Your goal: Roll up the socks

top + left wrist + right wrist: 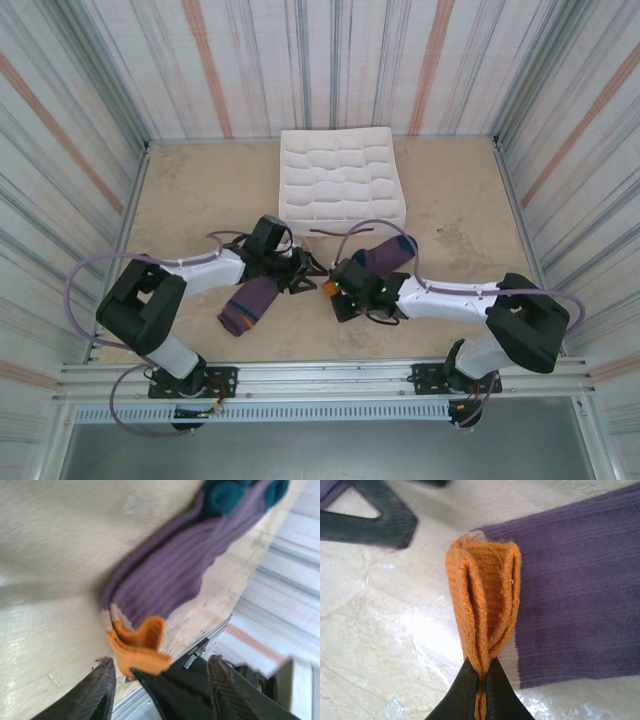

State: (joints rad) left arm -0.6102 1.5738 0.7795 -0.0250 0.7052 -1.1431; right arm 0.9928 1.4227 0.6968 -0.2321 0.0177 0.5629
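Two purple socks lie on the table. One sock (250, 305) stretches out below my left arm. The other sock (385, 252) (170, 570) has a teal heel and an orange end (485, 610). My right gripper (332, 289) (480, 676) is shut on that folded orange end (140, 650), pinching it between its black fingers. My left gripper (304, 268) (160, 680) is open just beside it, its fingers (100, 692) apart, nothing held between them, with the right gripper's black body in front of it.
A white fabric grid-compartment box (342, 180) stands at the back middle of the table. Striped walls close in the sides. The metal rail (320, 380) carrying the arm bases runs along the near edge.
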